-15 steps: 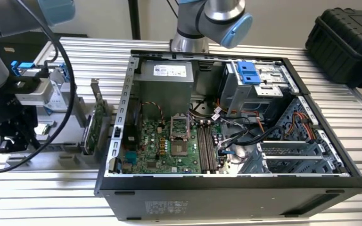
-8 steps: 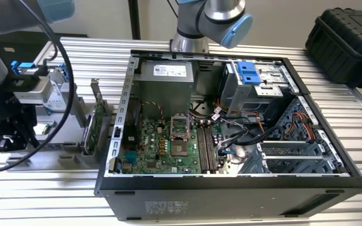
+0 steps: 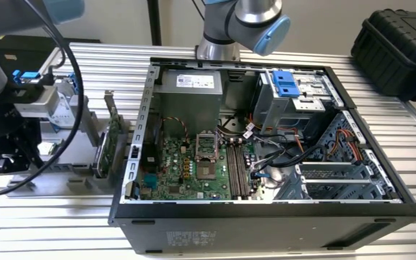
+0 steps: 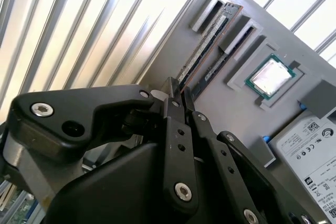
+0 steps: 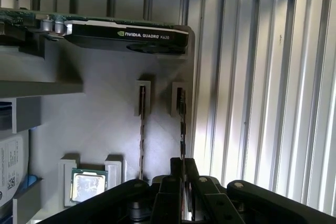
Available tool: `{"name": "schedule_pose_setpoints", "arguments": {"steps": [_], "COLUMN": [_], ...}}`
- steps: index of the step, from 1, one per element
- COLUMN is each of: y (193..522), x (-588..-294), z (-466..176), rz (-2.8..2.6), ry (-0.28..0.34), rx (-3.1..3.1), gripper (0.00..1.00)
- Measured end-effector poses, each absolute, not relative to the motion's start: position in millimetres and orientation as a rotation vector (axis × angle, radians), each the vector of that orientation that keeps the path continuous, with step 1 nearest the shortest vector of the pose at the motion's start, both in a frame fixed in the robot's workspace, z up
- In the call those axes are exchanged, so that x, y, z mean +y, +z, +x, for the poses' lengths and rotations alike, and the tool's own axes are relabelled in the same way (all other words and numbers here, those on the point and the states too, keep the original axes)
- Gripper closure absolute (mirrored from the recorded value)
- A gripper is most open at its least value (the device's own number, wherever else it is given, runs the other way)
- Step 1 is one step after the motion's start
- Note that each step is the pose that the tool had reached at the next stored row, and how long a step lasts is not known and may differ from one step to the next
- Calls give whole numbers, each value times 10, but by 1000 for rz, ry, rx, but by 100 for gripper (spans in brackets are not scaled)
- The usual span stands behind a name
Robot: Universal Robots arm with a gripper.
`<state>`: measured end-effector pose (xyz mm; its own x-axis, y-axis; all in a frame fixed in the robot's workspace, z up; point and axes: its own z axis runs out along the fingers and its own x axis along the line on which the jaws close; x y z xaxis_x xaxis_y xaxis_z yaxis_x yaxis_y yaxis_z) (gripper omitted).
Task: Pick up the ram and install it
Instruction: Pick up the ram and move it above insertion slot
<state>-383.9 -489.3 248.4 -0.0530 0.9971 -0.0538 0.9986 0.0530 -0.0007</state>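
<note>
The gripper [image 5: 182,163] is clenched on the ram [image 5: 182,121] (a second stick [image 5: 142,129] just beside). In the exterior view, it's at the case's [image 3: 266,216] nine o'clock.

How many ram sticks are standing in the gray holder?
2. Both stand on edge, side by side, in the gray holder: the inner stick nearer the silver chip, the outer stick by the holder's edge, right at the hand.

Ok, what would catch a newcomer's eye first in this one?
The open computer case sits in the middle of the exterior view, its green motherboard bare. In the first wrist view the black gripper is at the end of one ram stick standing on edge in a grey holder, with a silver processor chip nearby.
</note>
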Motion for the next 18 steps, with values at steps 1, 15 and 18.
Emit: {"name": "schedule_pose_setpoints", "arguments": {"steps": [1, 15, 18], "y": [2488, 2540, 2549], "x": [-4893, -4893, -4893], "z": [-3839, -3839, -3839], "rz": [2135, 2135, 2135], "ry": [-58, -58, -58], "rx": [2251, 2251, 2251], "gripper": [100, 100, 100]}}
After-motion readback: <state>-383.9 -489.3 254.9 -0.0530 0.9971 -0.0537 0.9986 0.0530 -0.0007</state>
